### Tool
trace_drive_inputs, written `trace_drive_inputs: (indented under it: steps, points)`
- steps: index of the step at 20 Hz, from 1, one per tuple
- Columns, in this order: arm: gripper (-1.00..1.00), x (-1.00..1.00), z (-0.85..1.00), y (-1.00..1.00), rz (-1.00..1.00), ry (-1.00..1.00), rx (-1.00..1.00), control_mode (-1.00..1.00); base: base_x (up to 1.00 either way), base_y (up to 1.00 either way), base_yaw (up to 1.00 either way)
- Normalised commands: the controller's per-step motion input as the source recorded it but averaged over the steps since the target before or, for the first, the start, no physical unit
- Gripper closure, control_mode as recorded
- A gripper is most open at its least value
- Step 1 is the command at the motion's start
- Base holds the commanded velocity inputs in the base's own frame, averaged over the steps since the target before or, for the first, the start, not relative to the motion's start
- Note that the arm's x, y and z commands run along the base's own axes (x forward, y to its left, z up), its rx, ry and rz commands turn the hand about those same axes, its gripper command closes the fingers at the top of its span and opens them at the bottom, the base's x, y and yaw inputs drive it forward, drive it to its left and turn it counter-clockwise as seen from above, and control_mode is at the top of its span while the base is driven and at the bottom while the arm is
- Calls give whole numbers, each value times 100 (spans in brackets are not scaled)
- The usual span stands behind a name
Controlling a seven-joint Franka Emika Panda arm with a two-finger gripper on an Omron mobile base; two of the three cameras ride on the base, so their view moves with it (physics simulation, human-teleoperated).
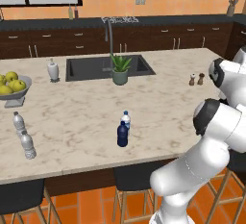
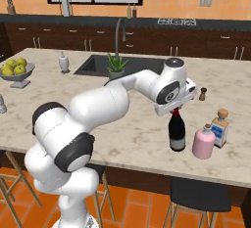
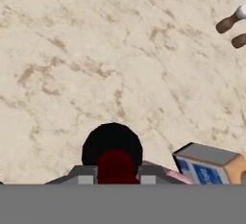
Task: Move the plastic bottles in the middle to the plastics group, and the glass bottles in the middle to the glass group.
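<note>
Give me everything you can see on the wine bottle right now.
The wine bottle is tall, dark and glossy like glass, with a red neck. It stands upright on the marble counter, near its front edge, just left of the pink container and apart from it. The gripper sits over its top, a finger on each side of the red neck in the hand view; the bottle's base looks set on the counter. A pale grey label can be made out around its lower part.
</note>
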Motion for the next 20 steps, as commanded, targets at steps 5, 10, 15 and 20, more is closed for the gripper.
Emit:
trace_drive_inputs:
  steps: [5,10,15,20]
  points:
    - [-100,-18,-44,24,1,0,-4,-100,0,0,0]
    - [-100,-22,15,2,0,-2,0,-100,0,0,0]
    - [-100,-22,52,9,0,-9,0,-100,0,0,0]
    - [-100,-11,25,78,0,-17,0,-100,0,0,0]
